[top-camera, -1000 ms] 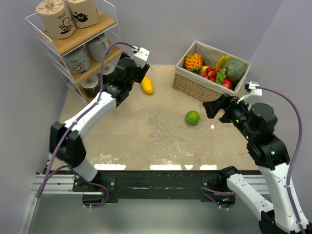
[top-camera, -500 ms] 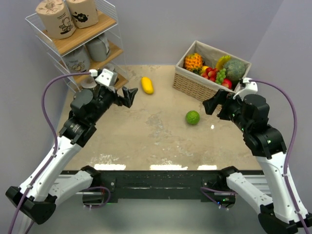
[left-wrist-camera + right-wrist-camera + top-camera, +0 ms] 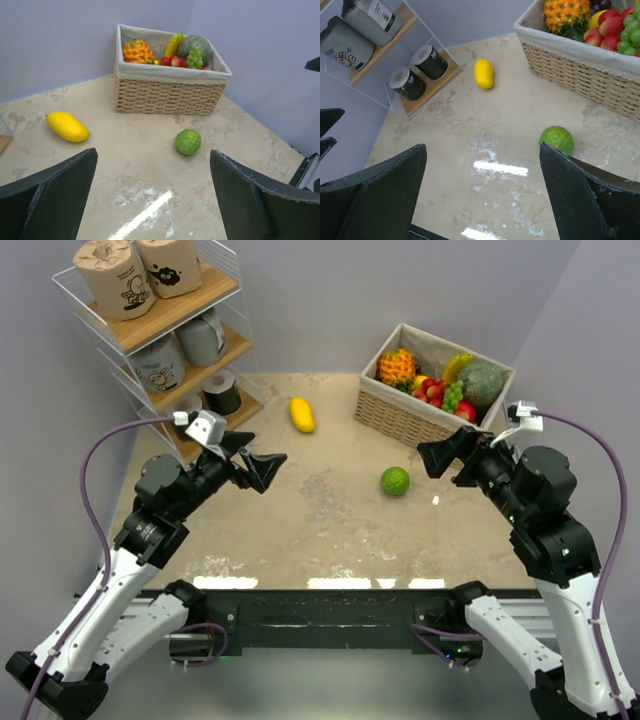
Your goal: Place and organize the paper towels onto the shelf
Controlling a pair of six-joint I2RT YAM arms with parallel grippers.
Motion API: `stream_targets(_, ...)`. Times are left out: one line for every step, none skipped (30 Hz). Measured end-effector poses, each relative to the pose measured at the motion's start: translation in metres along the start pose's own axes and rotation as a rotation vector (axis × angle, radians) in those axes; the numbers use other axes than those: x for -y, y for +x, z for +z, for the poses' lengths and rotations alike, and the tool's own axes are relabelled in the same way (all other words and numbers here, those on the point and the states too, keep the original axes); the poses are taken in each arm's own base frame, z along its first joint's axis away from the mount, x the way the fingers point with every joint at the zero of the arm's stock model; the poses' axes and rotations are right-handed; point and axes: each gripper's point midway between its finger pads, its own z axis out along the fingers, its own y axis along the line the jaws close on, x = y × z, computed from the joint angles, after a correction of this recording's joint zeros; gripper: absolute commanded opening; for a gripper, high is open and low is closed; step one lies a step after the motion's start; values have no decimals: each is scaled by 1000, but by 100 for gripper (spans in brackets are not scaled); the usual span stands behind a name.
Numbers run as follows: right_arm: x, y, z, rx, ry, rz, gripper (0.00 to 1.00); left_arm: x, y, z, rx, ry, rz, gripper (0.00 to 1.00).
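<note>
Hovering at nine and three o'clock, your left gripper (image 3: 262, 454) and right gripper (image 3: 440, 453) spread their fingers wide, holding nothing. The tan wrapped paper rolls, pale grey containers and dark cylindrical canisters sit on the slanted white-wire, wooden-board shelf (image 3: 160, 322) at ten o'clock.

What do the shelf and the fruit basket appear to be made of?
The shelf: thin, even white wire, probably coated metal. Its boards: light brown and matte, wood-like; solid wood or laminate is unclear. The fruit basket: tan woven wicker, with a pale cloth liner folded over the rim.
</note>
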Motion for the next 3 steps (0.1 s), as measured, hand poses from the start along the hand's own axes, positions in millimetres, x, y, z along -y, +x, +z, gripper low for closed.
stream_targets(0,0,1,-3,2,2,99,2,-2,-1,5,9,-6,100)
stream_targets(0,1,2,-4,3,4,99,4,-2,-2,7,16,-11,100)
stream_targets(1,1,3,-8,5,7,99,6,-3,-2,9,24,-15,100)
